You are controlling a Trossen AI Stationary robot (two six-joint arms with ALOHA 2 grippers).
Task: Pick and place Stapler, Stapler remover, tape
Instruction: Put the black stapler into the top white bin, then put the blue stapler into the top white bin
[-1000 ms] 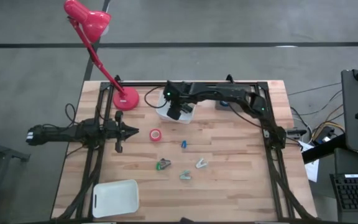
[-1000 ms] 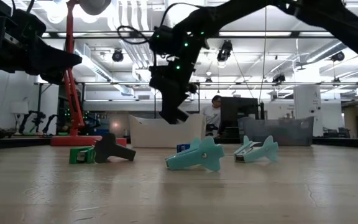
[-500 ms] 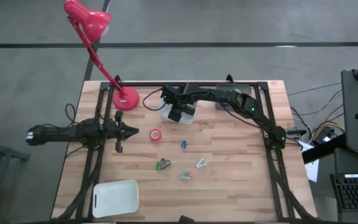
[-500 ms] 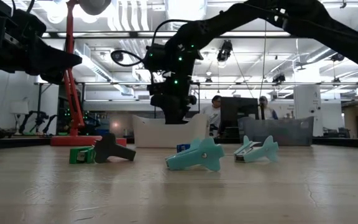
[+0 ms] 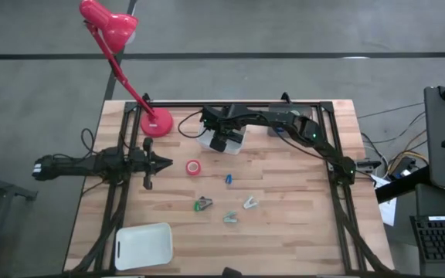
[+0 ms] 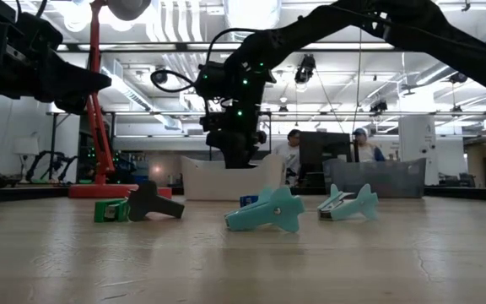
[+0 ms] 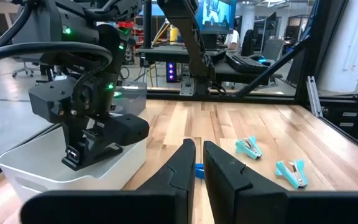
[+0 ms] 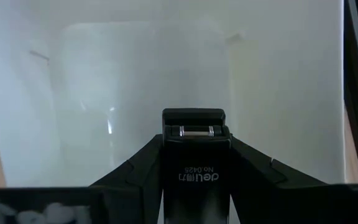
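right tool point(image 8: 194, 163) grips the stapler point(image 8: 193, 155) over the white bin point(image 5: 230, 146); left tool point(image 7: 196, 163) waits closed.

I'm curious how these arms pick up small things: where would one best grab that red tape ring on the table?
Probably from straight above, with the fingers closing on opposite sides of the outer rim. The red tape ring seems to lie flat on the table, hole upward, so its low round wall offers the only two facing sides. The left gripper is nearest.
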